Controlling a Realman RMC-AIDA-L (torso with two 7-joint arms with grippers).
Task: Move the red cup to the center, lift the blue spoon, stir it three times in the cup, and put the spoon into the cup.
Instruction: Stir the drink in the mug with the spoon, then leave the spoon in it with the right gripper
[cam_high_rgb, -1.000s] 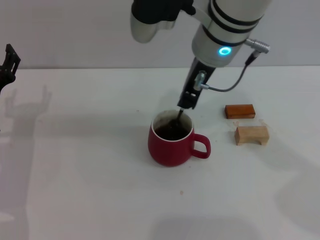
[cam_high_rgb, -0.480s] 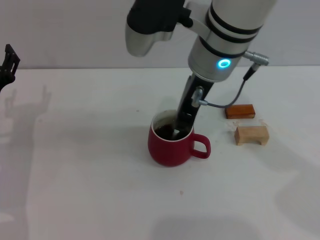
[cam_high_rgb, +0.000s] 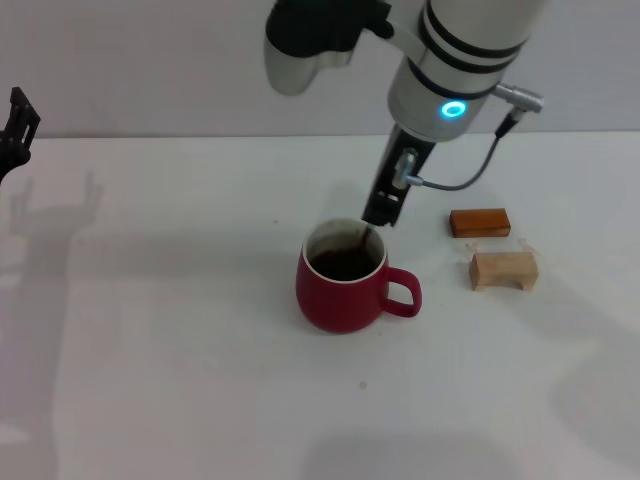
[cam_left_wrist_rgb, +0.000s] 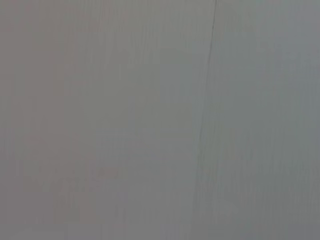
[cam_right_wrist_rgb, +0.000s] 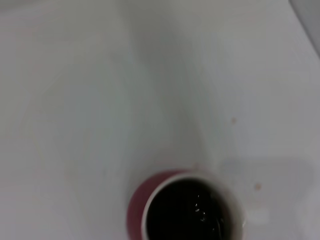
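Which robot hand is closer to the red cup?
Right. The right gripper hovers just above the red cup; the left gripper sits far off at the table's left edge.

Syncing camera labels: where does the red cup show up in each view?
Head view: red cup at centre of the white table, handle toward the wooden blocks, right gripper just above its rim.
Left wrist view: not in it.
Right wrist view: at the lower edge, cropped.
Shared landmark: its dark liquid.

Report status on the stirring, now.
Right gripper above the red cup, blue spoon dipping into dark liquid. Left gripper parked at the table's far left. Two blocks sit clear, beside the cup.
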